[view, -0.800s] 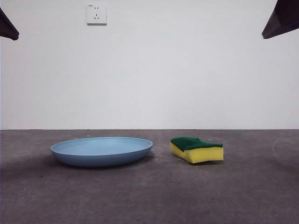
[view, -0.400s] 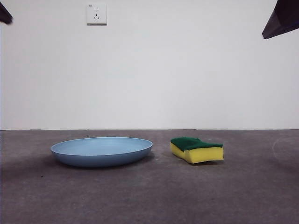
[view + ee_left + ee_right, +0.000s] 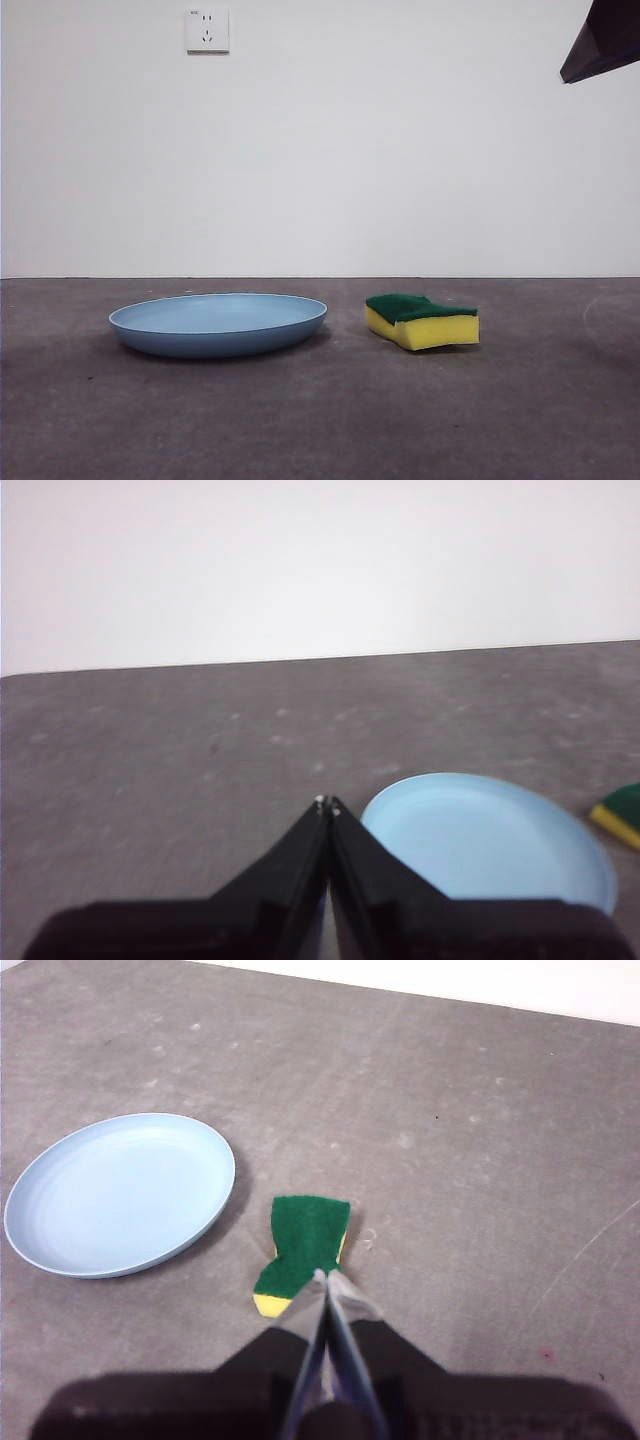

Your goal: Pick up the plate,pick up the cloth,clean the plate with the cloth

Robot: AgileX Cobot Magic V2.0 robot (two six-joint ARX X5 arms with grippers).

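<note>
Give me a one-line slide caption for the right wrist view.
Shut right gripper hovers above the green-topped sponge, blue plate beside it on the grey table.

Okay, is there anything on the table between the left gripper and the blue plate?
Nothing visible. In the left wrist view the left gripper, jaws shut, hangs over bare table just left of the plate. The sponge lies to the right of the plate, apart from it, under the shut right gripper.

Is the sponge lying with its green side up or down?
Green side up. The sponge lies flat on the table; the front view shows yellow foam beneath green, and the right wrist view shows mostly green.
</note>
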